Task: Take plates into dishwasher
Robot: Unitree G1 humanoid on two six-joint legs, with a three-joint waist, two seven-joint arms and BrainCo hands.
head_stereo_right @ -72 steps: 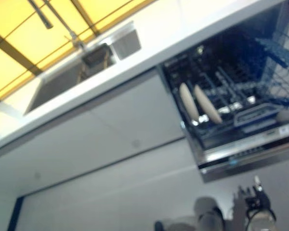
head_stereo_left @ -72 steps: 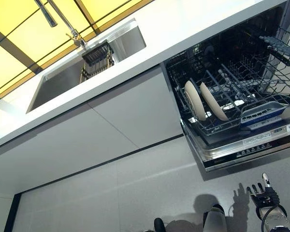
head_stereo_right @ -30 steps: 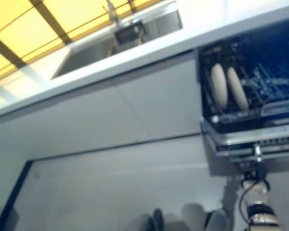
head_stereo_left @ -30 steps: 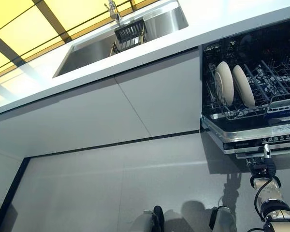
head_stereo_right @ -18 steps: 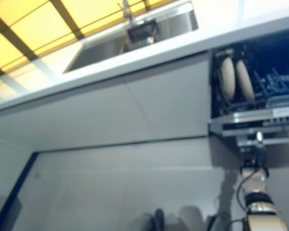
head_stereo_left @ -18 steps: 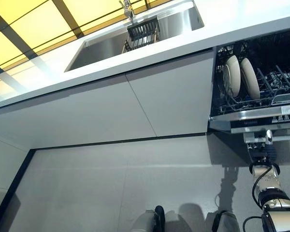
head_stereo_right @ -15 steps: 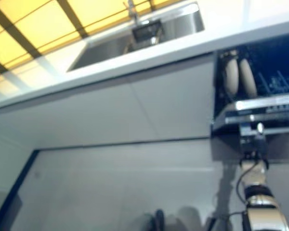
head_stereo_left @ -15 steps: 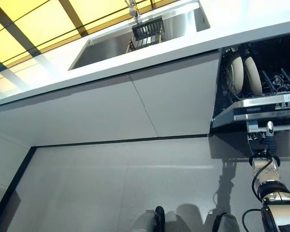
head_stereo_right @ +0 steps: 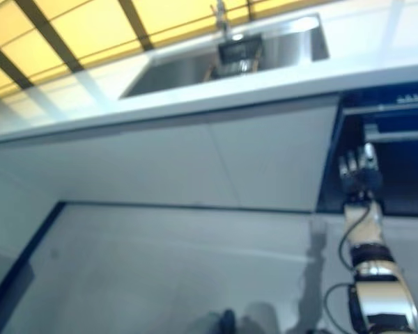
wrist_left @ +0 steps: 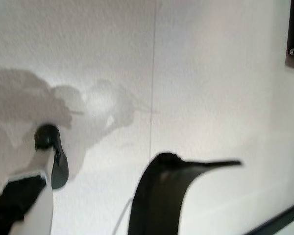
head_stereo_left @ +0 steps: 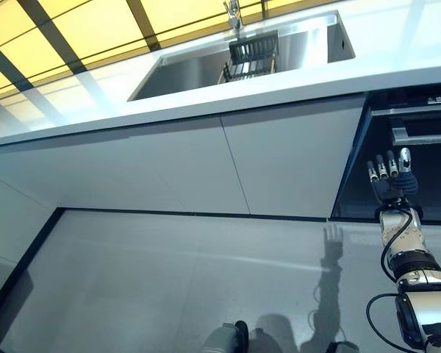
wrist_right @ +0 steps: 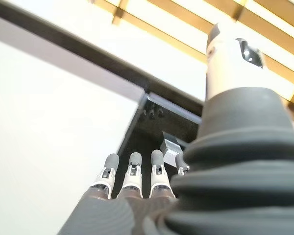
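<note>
My right hand at the closed dishwasher

My right hand (head_stereo_left: 392, 179) is raised with its fingers (wrist_right: 132, 174) straight and side by side, holding nothing, right in front of the dark door of the dishwasher (head_stereo_left: 419, 158), which is shut under the table (head_stereo_left: 397, 70). No plates show anywhere. The sink (head_stereo_left: 206, 66) with its dark rack (head_stereo_left: 251, 53) lies well left of the dishwasher. My left hand is out of view.
</note>
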